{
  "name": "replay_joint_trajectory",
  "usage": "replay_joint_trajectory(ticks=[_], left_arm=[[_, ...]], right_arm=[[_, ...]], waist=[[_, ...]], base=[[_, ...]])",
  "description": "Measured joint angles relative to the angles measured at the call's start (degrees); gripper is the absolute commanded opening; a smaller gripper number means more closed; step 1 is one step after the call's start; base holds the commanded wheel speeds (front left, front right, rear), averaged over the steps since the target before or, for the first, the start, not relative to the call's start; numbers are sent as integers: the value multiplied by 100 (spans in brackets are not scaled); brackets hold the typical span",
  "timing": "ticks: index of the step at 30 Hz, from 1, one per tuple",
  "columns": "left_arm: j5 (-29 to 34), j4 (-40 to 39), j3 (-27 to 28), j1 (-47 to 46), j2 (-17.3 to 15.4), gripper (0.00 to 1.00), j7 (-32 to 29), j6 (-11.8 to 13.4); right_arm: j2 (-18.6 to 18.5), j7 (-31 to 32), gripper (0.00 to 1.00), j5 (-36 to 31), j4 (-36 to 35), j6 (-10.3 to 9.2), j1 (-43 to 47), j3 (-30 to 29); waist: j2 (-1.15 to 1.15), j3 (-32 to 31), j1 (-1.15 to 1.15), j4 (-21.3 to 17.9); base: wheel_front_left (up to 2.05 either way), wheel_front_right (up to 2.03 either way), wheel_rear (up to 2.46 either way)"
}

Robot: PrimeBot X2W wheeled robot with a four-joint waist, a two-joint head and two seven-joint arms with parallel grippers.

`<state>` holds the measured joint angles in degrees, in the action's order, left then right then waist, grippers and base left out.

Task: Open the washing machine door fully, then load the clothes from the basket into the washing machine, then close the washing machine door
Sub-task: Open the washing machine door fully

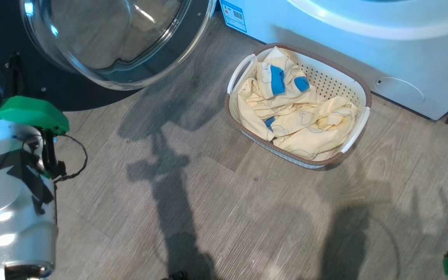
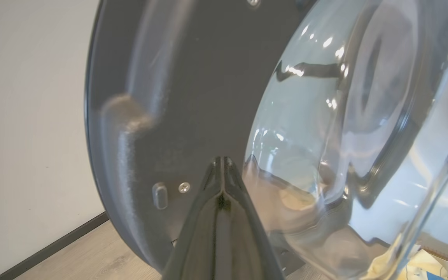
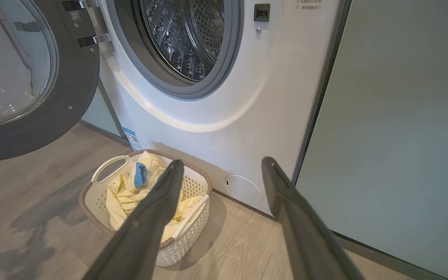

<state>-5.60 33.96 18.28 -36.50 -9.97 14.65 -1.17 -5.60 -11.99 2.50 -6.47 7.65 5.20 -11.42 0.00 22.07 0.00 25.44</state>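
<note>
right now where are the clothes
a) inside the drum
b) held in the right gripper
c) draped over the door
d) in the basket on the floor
d: the clothes lie heaped in the basket on the floor in front of the washing machine, and the right gripper is open with nothing between its fingers.

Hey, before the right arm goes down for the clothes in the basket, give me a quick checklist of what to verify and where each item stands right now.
1. The washing machine door is swung wide, off the opening: ok.
2. The drum mouth is unobstructed: ok.
3. The clothes are piled inside the basket, reachable from above: ok.
4. The right jaws are spread wide with nothing between them: ok.
5. The left jaws are shut and empty, pointing at the door's inner side; touching it or not: cannot tell.
</note>
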Motion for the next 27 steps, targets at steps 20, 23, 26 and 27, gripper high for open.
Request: replay_joint_trajectory(ticks=[20, 23, 26, 27], left_arm=[[215, -1820, 230, 1795, 688, 0, 0, -122], [242, -2230, 166, 2260, 743, 0, 0, -176], [247, -2547, -51, 2700, 783, 0, 0, -227], [247, -2615, -136, 2825, 790, 0, 0, -254]], right_arm=[[247, -215, 100, 52, 620, 0, -148, 65], [268, -222, 100, 53, 712, 0, -147, 81], [288, -240, 100, 53, 784, 0, -133, 88], [290, -246, 100, 54, 786, 0, -127, 98]], waist=[[0, -585, -1, -263], [0, -731, -1, -379], [0, -869, -1, -481], [0, -909, -1, -517]], base=[[0, 0, 0], [0, 0, 0], [0, 0, 0], [0, 0, 0]])
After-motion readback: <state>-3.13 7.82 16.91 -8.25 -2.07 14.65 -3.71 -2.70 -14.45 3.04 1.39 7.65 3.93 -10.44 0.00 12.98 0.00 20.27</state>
